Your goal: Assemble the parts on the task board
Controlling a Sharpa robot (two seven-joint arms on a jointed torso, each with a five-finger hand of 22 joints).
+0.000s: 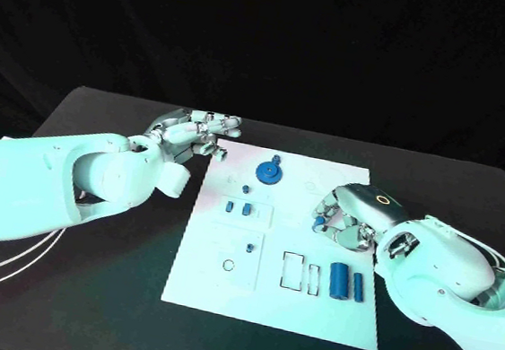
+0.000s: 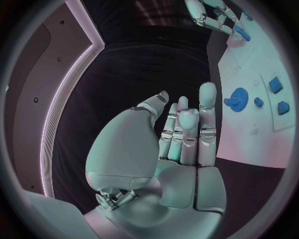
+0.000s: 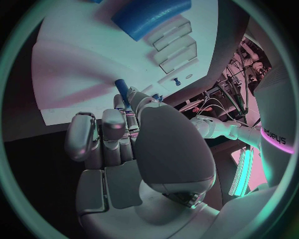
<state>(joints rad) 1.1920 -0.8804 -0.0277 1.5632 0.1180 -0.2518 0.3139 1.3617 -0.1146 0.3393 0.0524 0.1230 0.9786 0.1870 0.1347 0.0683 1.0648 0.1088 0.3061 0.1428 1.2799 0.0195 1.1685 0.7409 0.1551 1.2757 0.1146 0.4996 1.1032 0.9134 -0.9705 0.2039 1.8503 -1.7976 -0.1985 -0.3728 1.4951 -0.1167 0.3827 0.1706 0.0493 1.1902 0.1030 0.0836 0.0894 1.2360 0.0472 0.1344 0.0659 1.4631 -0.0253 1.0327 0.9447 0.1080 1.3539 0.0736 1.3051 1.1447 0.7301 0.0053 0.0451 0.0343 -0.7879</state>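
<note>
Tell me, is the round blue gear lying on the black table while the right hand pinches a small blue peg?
Not quite. The round blue gear lies on the white task board, not the black table, as the head view shows. The right hand does pinch a small blue peg.

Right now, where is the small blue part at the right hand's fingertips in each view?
Head view: small blue part at the right hand, above the task board.
Left wrist view: the part sits in the far hand, beyond the board.
Right wrist view: the part pokes past the fingertips.
Shared landmark: the white task board.
</note>
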